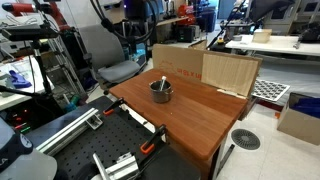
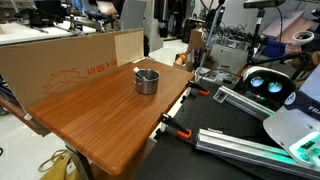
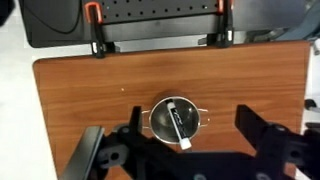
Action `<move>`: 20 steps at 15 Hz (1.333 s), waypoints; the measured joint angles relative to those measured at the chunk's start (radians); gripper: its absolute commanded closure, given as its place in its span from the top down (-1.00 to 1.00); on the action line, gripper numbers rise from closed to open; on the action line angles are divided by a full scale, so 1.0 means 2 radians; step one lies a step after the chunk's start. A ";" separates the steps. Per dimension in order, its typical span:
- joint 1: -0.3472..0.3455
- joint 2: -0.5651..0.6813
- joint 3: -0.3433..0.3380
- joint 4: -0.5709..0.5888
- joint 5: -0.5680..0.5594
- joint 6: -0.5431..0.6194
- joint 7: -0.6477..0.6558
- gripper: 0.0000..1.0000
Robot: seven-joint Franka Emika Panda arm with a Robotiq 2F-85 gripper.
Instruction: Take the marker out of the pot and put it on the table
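the pot (image 3: 176, 117) stands on the reddish-brown worktop (image 3: 80, 90), roughly midway along its width and away from all edges, as both exterior views also show (image 1: 161, 91) (image 2: 147, 81). the marker (image 3: 177, 121) is in the pot, lying slantwise across it. its dark body runs over the bottom and its paler end rests up at the rim on the side nearer the cardboard. in an exterior view the marker (image 1: 165, 80) pokes up a little above the pot's wall.

in the wrist view the pincer (image 3: 178, 140) hangs over the worktop with its fingers (image 3: 94, 152) spread wide, one to each side of the pot and clear of it, holding nothing. the pot sits between them.

cardboard sheets (image 1: 205, 68) stand upright along the far side of the worktop. two orange-tipped clamps (image 3: 93, 13) grip the edge where the worktop meets a black slotted bench (image 3: 160, 25).
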 measured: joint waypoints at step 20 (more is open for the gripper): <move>0.004 0.212 0.001 0.125 -0.008 0.029 0.023 1.00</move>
